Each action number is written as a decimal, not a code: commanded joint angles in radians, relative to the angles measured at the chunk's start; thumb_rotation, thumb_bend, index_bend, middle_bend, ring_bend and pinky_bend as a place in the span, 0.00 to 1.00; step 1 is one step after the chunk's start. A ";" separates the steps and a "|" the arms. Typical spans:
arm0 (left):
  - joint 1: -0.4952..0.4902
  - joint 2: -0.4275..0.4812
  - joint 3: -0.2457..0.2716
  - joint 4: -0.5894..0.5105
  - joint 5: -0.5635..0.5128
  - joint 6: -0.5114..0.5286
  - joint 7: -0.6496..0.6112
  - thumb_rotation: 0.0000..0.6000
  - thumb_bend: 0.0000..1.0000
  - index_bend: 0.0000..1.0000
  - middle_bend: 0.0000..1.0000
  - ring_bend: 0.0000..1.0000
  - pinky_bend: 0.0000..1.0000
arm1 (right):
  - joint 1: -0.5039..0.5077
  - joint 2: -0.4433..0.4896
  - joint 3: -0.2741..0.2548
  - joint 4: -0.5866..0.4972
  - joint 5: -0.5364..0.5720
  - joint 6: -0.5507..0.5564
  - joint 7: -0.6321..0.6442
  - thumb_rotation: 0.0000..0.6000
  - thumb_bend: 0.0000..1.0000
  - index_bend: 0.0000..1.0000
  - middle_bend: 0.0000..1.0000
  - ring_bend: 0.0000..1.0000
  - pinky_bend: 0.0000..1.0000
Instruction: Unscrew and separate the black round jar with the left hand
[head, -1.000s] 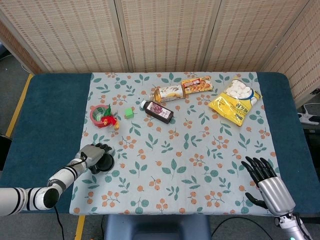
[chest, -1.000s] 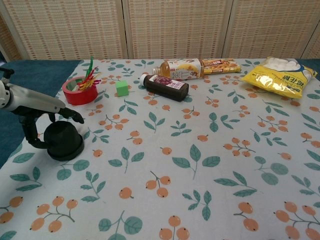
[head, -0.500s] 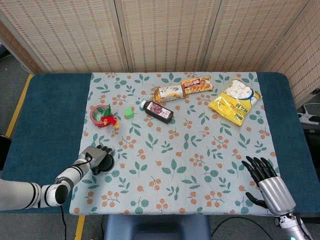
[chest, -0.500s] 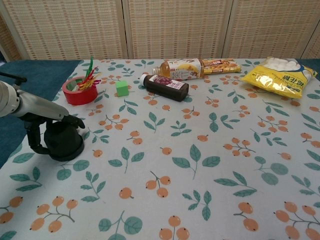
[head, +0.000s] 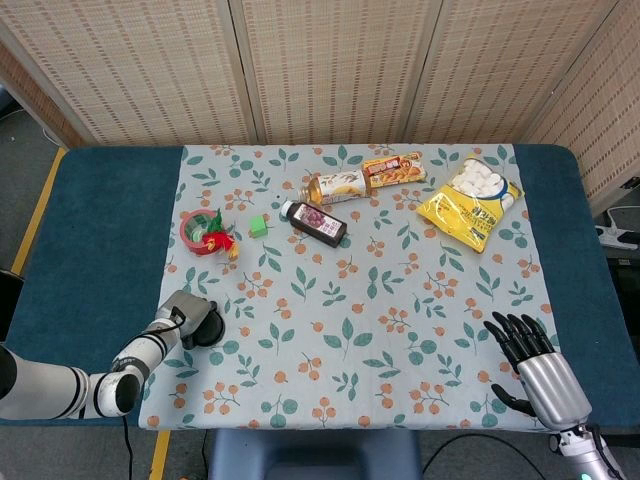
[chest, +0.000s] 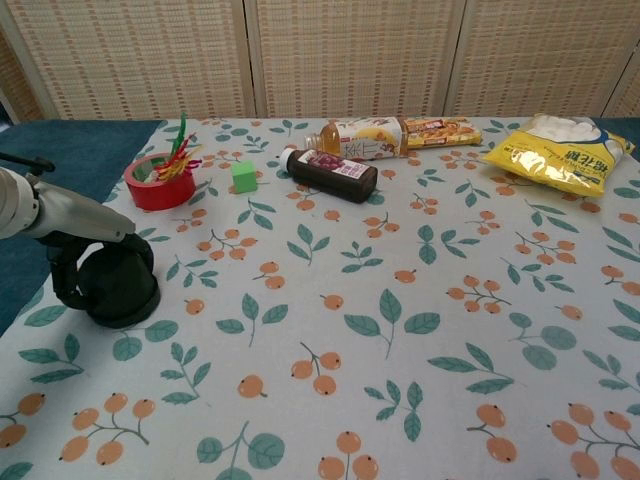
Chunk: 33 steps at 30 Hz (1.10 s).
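The left hand (chest: 85, 262) clasps the black round jar (chest: 122, 288), fingers wrapped around its sides; grasping it looks underway; next, a twist, then lift; right hand (head: 535, 372) idle, fingers spread.

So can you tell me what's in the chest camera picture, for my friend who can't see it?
The robot's left hand wraps around a black round jar on a leafy tablecloth. Farther back lie a red tape roll, a green cube, two bottles lying down and a yellow snack bag.
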 joint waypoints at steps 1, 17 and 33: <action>0.018 -0.011 0.005 0.000 0.036 0.033 0.007 1.00 0.41 0.41 0.46 0.30 0.54 | 0.000 0.000 0.000 0.000 0.000 -0.001 0.000 1.00 0.12 0.00 0.00 0.00 0.00; 0.289 -0.025 -0.023 -0.009 0.453 0.314 -0.086 1.00 0.69 0.77 0.83 0.67 0.90 | -0.001 0.003 -0.004 -0.003 -0.007 0.002 0.004 1.00 0.12 0.00 0.00 0.00 0.00; 0.344 0.061 -0.077 -0.075 0.544 0.320 0.013 1.00 0.80 0.78 0.85 0.69 0.91 | 0.002 0.004 -0.007 -0.003 -0.010 -0.006 0.004 1.00 0.12 0.00 0.00 0.00 0.00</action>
